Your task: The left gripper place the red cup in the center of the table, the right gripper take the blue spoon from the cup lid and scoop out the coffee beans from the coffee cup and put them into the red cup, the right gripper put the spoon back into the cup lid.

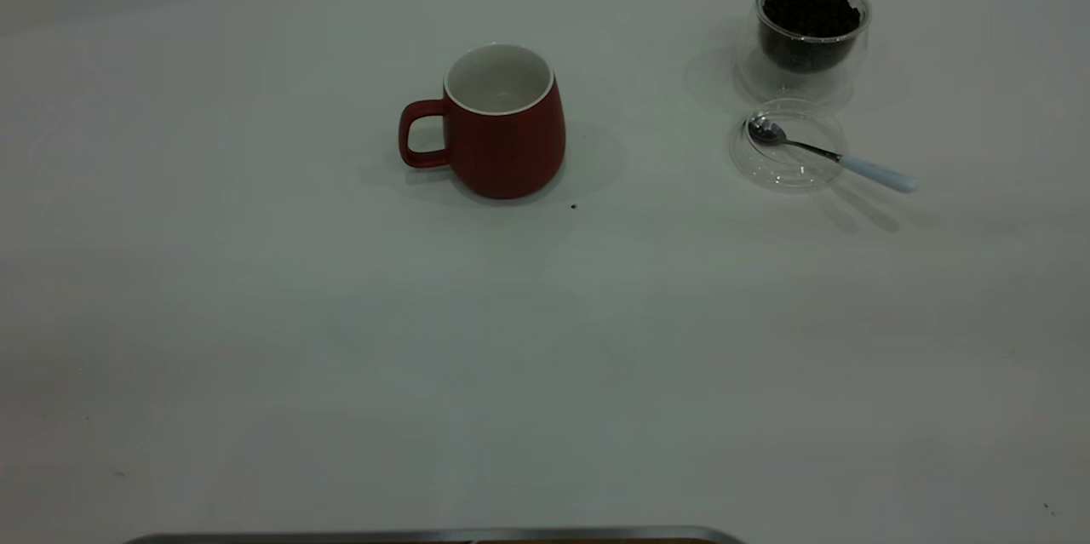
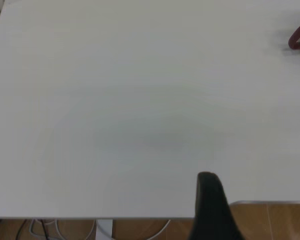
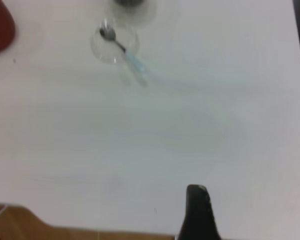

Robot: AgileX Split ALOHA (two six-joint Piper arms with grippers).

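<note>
From the outside camera I see the red cup (image 1: 502, 125) standing upright near the middle of the white table (image 1: 341, 340), its handle toward the left arm's side. The inside looks white, and I see no beans in it. One small dark speck (image 1: 573, 206) lies on the table just beside it. On the right side stands the glass cup (image 1: 809, 33) full of coffee beans (image 1: 811, 12). Just beside it, nearer to the camera, is the clear lid (image 1: 788, 144); the spoon (image 1: 830, 155) lies with its bowl in the lid and its pale blue handle sticking out over the rim. Both arms are pulled back. Of the left gripper (image 2: 212, 205) and of the right gripper (image 3: 199, 212) I see only one dark finger each, so I cannot tell how they stand; neither one touches anything.
</note>
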